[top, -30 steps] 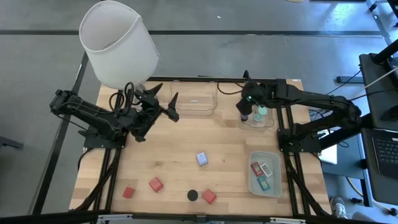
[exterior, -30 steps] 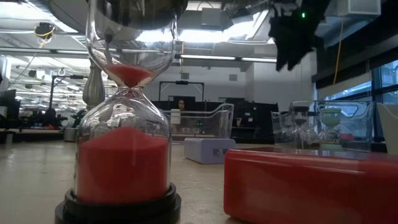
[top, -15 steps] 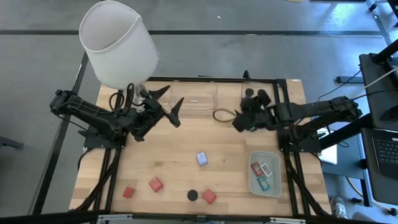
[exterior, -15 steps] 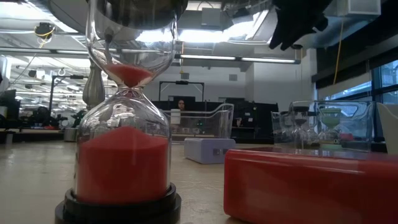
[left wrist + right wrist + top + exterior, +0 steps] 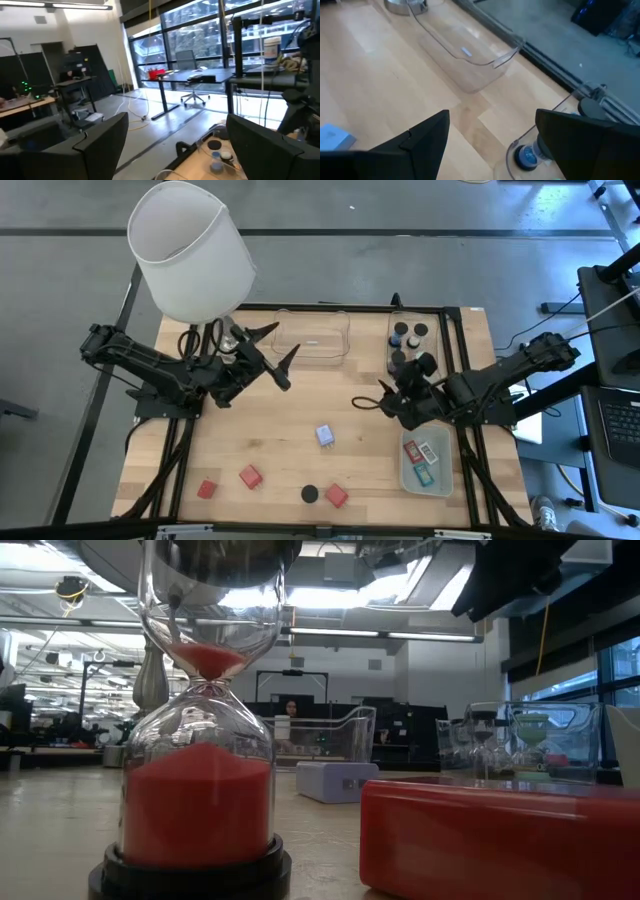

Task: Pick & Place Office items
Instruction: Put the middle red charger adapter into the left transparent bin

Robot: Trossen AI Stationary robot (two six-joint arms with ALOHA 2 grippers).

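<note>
Wooden surface (image 5: pixel 300 430): several office items sit in trays, apparently five remain loose near its front edge; both end effectors gape empty.

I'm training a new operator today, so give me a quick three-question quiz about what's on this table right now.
1. True or false: the right gripper is holding a red block.
2. Multiple choice: the lavender-blue cube lies A) in the clear tray, B) on the bare table, C) in the pale-green tray.
3. Fill in: the black cylinder at the table's front edge lies just beside a ____ block.

Key
1. False: its fingers are open and empty, above the wood.
2. B
3. red
</note>
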